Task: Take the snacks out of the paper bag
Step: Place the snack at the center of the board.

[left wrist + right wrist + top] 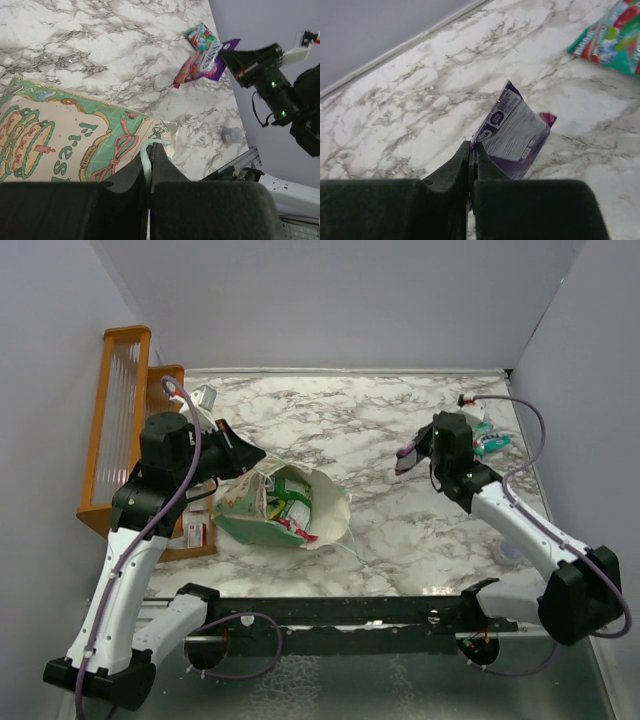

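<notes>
The mint-green paper bag (262, 525) lies on its side with its white mouth facing right, and green, red and yellow snack packets (291, 508) show inside. My left gripper (252, 456) is shut on the bag's thin handle; the left wrist view shows the mint cord pinched between its fingers (148, 152) beside the printed panel (70, 145). My right gripper (414, 452) is shut on a pink-purple packet (517, 131) and holds it above the table at back right. A teal packet (492, 443) lies on the table behind it and also shows in the right wrist view (612, 40).
An orange wooden rack (118, 420) stands along the left wall. A small red-and-white box (197, 532) lies at its near end. A round translucent disc (510, 552) sits near the right arm. Grey walls close in the back and the sides.
</notes>
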Controlling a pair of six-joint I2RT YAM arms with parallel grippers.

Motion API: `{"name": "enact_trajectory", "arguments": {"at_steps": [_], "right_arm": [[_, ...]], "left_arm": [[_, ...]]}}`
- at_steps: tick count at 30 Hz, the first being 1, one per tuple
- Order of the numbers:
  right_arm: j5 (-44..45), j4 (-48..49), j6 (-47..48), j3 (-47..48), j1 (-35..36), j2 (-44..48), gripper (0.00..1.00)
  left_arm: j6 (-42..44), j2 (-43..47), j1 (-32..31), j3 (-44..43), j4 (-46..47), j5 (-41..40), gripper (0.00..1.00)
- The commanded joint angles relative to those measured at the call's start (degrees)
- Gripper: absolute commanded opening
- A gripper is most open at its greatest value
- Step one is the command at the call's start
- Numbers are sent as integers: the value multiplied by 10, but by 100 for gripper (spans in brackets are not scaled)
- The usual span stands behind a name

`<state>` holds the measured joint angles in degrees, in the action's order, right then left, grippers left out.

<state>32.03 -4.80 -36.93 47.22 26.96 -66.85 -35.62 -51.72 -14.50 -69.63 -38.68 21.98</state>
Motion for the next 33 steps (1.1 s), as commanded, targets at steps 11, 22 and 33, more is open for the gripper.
{"name": "enact_trajectory", "arguments": {"at_steps": [11,22,33], "right_arm": [[-334,91,-103,169,-227,-238,1],[-338,135,-88,-16,-358,-245,1],[-294,134,-53,-59,-409,-234,1]], "left_arm": [[-21,22,-2,2,18,14,0],[-20,28,-1,11,21,17,0],[-18,30,-2,17,20,20,0]]}}
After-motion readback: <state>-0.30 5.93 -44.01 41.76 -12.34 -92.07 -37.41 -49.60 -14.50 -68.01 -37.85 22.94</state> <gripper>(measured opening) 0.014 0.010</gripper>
